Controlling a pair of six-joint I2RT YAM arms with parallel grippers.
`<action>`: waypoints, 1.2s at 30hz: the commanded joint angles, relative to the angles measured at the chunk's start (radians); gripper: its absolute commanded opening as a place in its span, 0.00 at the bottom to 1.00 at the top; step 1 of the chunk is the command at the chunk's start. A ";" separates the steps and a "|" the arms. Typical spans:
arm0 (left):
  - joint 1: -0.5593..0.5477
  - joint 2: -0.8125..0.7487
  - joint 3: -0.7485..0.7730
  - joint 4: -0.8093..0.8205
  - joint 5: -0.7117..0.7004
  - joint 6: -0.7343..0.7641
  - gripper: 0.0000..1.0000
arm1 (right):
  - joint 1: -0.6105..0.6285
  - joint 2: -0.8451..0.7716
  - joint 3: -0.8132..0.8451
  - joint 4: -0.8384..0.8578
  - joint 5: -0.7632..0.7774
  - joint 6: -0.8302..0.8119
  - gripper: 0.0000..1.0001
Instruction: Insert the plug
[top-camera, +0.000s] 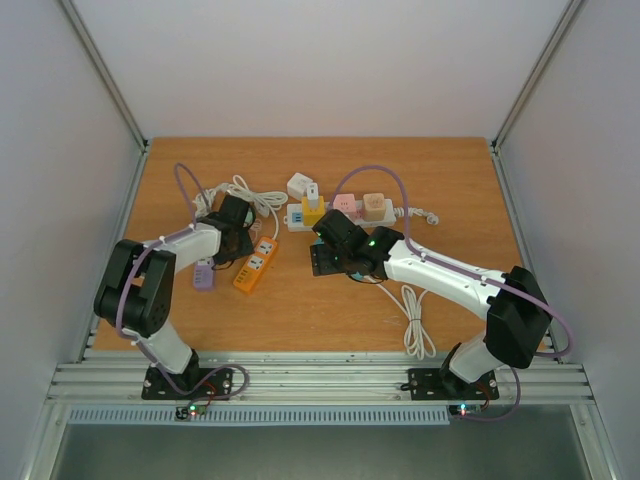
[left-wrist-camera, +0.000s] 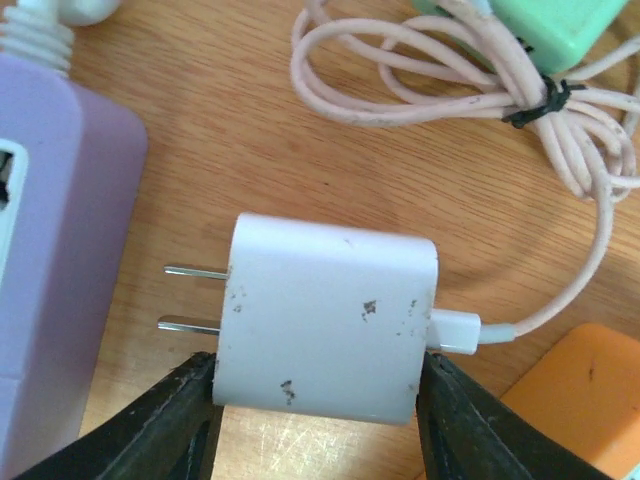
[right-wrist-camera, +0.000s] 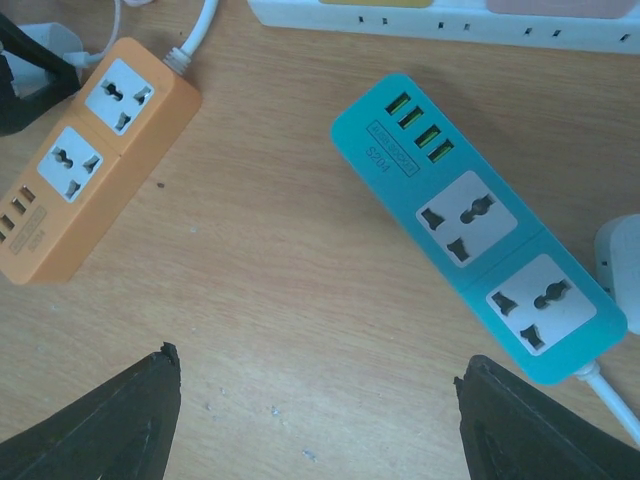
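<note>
The plug (left-wrist-camera: 325, 315) is a white, scuffed adapter with two flat prongs pointing left toward a purple power strip (left-wrist-camera: 50, 250); a short gap separates them. A pale cable leaves the plug's right side. My left gripper (left-wrist-camera: 318, 365) is closing on the plug, its black fingers (left-wrist-camera: 180, 420) reaching the plug's two ends just above the wood. From above, the left gripper (top-camera: 232, 222) sits at the table's left, near the purple strip (top-camera: 204, 275). My right gripper (right-wrist-camera: 322, 360) stands open over bare wood between an orange strip (right-wrist-camera: 85, 150) and a teal strip (right-wrist-camera: 480, 220).
A long white power strip (top-camera: 345, 215) with yellow, pink and tan adapters lies at the back. The orange strip (top-camera: 255, 266) lies between the arms. A coiled pale cable (left-wrist-camera: 450, 90) and a green adapter (left-wrist-camera: 540, 25) lie beyond the plug. A white cord (top-camera: 415, 320) trails to the front.
</note>
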 joint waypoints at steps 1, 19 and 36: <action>0.006 -0.018 0.014 0.001 -0.028 0.014 0.51 | 0.008 -0.010 0.001 0.015 0.031 0.001 0.76; 0.006 -0.376 -0.090 0.067 0.273 -0.048 0.48 | 0.005 -0.028 0.020 0.151 -0.094 0.042 0.77; 0.006 -0.584 -0.194 0.266 0.731 -0.222 0.48 | 0.002 0.074 0.202 0.253 -0.266 0.293 0.69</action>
